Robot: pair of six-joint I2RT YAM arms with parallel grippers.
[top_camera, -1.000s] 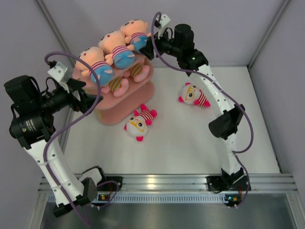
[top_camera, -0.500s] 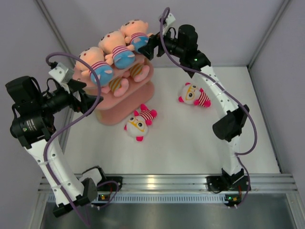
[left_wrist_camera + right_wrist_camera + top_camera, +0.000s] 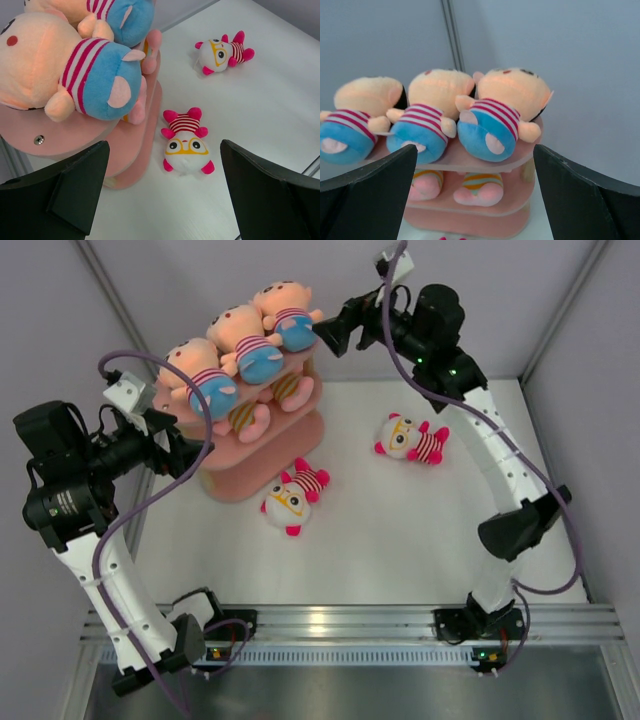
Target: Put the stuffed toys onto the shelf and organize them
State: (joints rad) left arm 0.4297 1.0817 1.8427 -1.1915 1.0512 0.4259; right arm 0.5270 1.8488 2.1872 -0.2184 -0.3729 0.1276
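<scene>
The pink shelf (image 3: pixel 250 460) stands at the table's back left. Three peach stuffed toys (image 3: pixel 245 345) with striped tops and blue pants lie in a row on its top board, also in the right wrist view (image 3: pixel 487 120). Pink yellow-striped plush (image 3: pixel 245 418) lies on the middle board (image 3: pixel 480 187). Two white-faced toys with pink limbs lie on the table, one by the shelf's foot (image 3: pixel 292 498) (image 3: pixel 186 142), one further right (image 3: pixel 410 438) (image 3: pixel 222 47). My left gripper (image 3: pixel 185 452) (image 3: pixel 164 145) is open and empty, left of the shelf. My right gripper (image 3: pixel 335 332) (image 3: pixel 475 150) is open and empty, right of the top board and apart from it.
Grey walls with corner posts (image 3: pixel 110 300) enclose the white table (image 3: pixel 400 540) on three sides. A metal rail (image 3: pixel 340 625) with both arm bases runs along the near edge. Purple cables (image 3: pixel 150 365) loop beside both arms.
My right gripper has drawn back to the right and upward, away from the rightmost peach toy on the top board. The left arm has barely moved. The toys lie as before.
</scene>
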